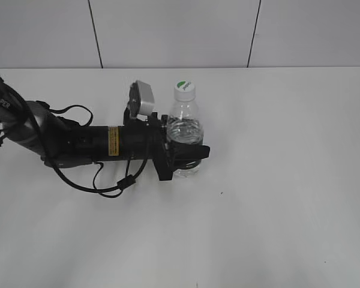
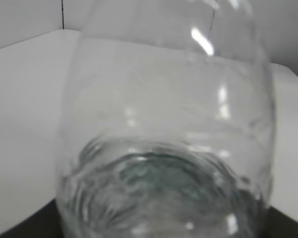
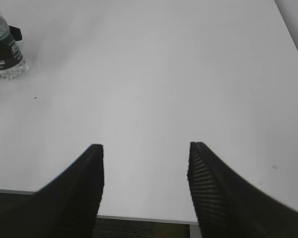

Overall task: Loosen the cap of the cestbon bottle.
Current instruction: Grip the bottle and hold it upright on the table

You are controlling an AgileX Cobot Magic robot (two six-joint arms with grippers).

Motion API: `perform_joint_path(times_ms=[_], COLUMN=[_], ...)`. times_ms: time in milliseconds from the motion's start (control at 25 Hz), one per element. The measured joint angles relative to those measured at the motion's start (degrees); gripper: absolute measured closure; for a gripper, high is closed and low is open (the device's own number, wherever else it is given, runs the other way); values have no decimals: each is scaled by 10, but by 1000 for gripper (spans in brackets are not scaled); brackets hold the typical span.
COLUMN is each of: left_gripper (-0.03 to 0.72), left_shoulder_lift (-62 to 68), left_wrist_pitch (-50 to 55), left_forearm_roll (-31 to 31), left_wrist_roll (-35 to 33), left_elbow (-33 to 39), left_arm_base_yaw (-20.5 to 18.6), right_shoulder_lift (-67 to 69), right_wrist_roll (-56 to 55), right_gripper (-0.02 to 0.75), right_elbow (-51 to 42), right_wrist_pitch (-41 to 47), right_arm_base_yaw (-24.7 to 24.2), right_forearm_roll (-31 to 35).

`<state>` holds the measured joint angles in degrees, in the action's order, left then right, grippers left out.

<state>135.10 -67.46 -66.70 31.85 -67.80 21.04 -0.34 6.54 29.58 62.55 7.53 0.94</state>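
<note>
The clear, ribbed cestbon bottle (image 1: pixel 184 129) stood upright on the smooth white worktop (image 1: pixel 276 180), its round white cap (image 1: pixel 184 90) on. The left tool (image 1: pixel 186 157) clasped its dark-labelled waist. The right tool (image 3: pixel 145 171), ridged black pads (image 3: pixel 201 178) apart, held nothing.

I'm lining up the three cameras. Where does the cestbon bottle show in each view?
Exterior view: the cestbon bottle stands upright at centre, the left claw around its lower body.
Left wrist view: its clear body fills the frame, very close.
Right wrist view: only its lower part, top-left corner.
Shared landmark: the white table.
</note>
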Motion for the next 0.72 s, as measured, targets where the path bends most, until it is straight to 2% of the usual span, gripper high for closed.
perform_joint_path(times_ms=[320,560,720], left_gripper=[286,286,286], left_shoulder_lift=[20,20,20], left_wrist_pitch=[-18,-18,-18], left_forearm_roll=[9,6,1], left_wrist_roll=[-5,-7,-17], left_elbow=[-3,-3,-3], left_arm_base_yaw=[0,0,0], right_shoulder_lift=[18,172,273], right_wrist_roll=[-55,-70,-71], right_gripper=[318,318,318], right_elbow=[11,83,134], right_wrist_pitch=[0,6,-15], right_arm_base_yaw=[0,0,0], right_forearm_roll=[4,38,94])
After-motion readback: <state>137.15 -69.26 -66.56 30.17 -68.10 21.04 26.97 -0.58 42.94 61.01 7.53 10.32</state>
